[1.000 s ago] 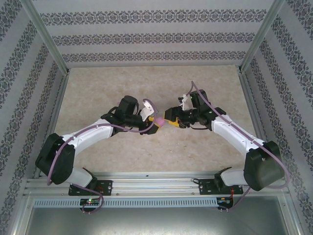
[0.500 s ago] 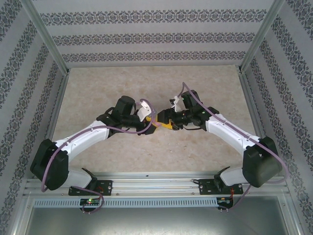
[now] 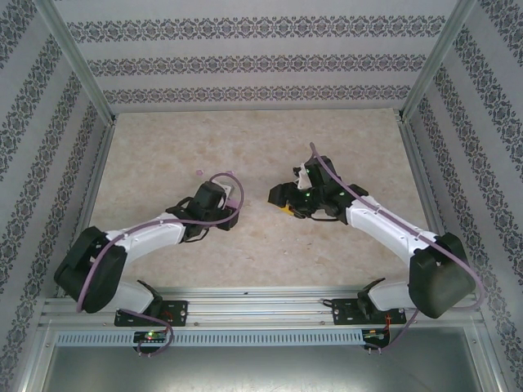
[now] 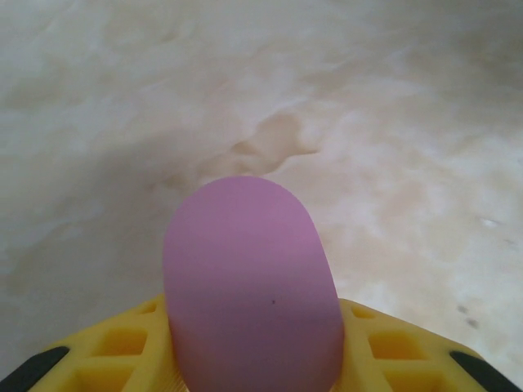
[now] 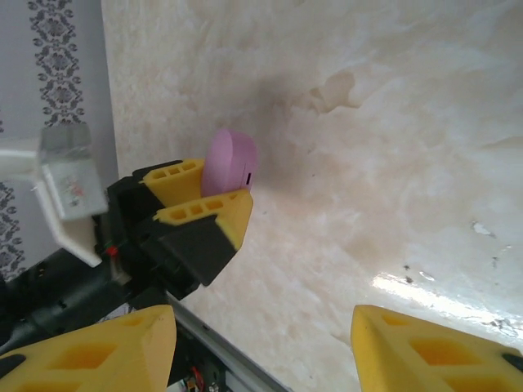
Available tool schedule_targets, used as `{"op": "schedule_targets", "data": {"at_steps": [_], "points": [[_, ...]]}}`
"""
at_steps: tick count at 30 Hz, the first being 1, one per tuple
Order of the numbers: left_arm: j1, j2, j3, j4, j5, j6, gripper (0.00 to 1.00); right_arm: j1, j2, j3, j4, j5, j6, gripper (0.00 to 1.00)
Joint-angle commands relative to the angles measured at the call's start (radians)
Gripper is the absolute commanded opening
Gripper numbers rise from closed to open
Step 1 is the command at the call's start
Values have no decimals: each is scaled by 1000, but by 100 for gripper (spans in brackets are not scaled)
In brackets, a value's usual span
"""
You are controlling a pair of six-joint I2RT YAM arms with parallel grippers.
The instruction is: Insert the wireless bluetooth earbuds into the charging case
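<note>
My left gripper (image 4: 253, 347) is shut on a pink oval charging case (image 4: 249, 278), lid closed, which sticks out past the yellow fingers (image 4: 392, 347) just above the table. The right wrist view shows the same case (image 5: 231, 159) clamped edge-on in the left gripper (image 5: 214, 189). My right gripper (image 5: 261, 327) stands open with nothing between its fingers, a short way from the case. From above, the left gripper (image 3: 232, 199) and the right gripper (image 3: 283, 202) face each other mid-table with a gap between them. A tiny pink speck (image 3: 200, 171), perhaps an earbud, lies behind the left arm.
The beige marbled table (image 3: 261, 139) is boxed in by patterned walls and metal posts (image 3: 78, 73). A metal rail (image 3: 261, 304) carrying the arm bases runs along the near edge. Bare tabletop lies behind and beside both arms.
The two grippers were nearly touching mid-table. The left arm has drawn back to the left and lower with the pink case, leaving a gap. The right gripper barely moved.
</note>
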Motion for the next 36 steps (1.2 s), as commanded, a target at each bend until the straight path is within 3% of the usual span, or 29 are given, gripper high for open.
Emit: {"op": "schedule_targets", "data": {"at_steps": [1, 6, 13, 18, 24, 30, 36], "points": [[-8, 74, 16, 44, -119, -147, 31, -3, -35, -36, 9, 68, 0, 58], [-62, 178, 79, 39, -193, -175, 33, 7, -47, -92, 38, 126, 5, 58], [-103, 299, 148, 7, -260, -201, 50, 31, 2, -70, 29, 145, -24, 57], [-118, 263, 214, -84, -271, -147, 67, 57, 0, -56, -10, 218, -61, 57], [-107, 111, 222, -169, -299, -61, 82, 106, 27, -43, -31, 303, -104, 57], [-21, -74, 148, -208, -230, -21, 91, 214, 112, 32, -71, 431, -149, 58], [205, -237, 50, -236, -55, -55, 90, 342, 275, 179, -122, 537, -163, 60]]}}
